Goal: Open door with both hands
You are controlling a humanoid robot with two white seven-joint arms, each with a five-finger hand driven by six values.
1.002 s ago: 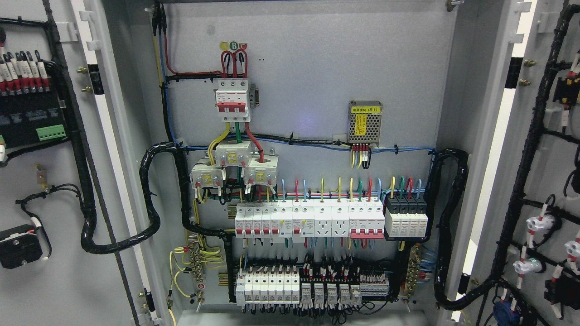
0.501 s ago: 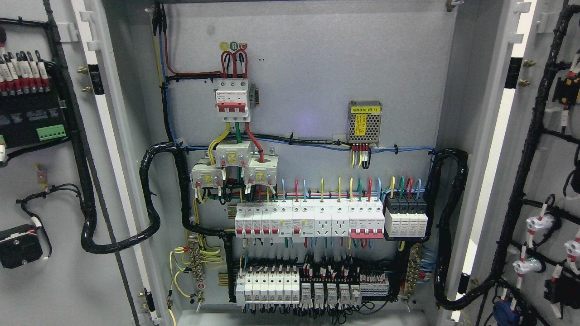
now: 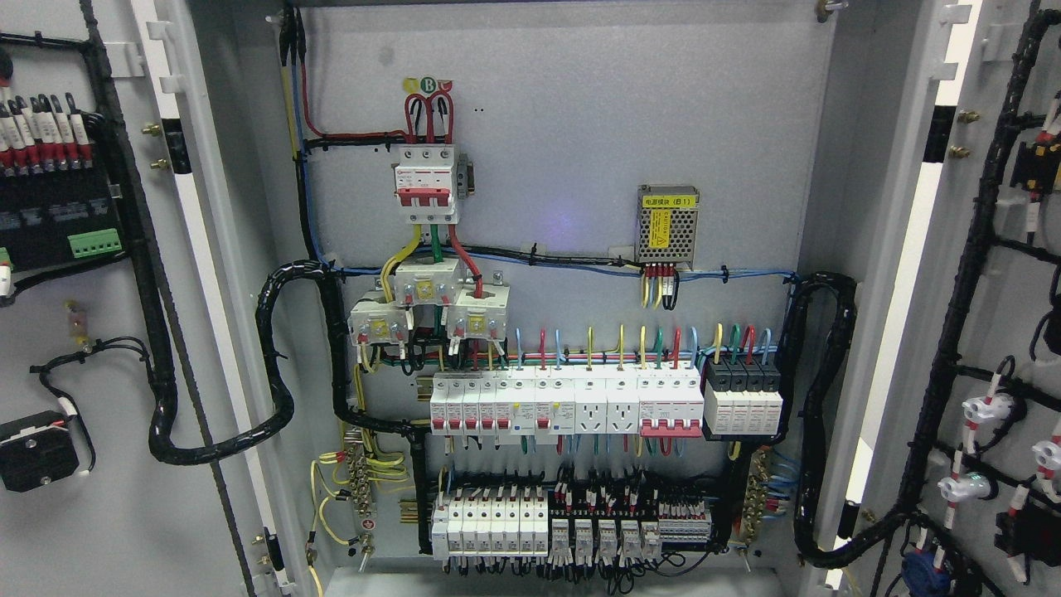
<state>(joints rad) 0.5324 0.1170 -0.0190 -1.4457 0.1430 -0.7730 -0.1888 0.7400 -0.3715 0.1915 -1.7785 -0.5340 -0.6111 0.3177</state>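
Note:
A grey electrical cabinet fills the head view with both doors swung wide. The left door (image 3: 99, 531) shows its inner face, carrying black modules and wiring. The right door (image 3: 1007, 332) also shows its inner face, with black cable runs and white lamp backs. Between them the back panel (image 3: 580, 108) is fully exposed. Neither of my hands nor arms appears anywhere in the frame.
On the panel sit a red-and-white main breaker (image 3: 424, 182), a mesh power supply (image 3: 667, 224), a row of breakers (image 3: 605, 404) and lower terminal blocks (image 3: 572, 526). Thick black cable looms (image 3: 278, 414) loop from the cabinet to each door.

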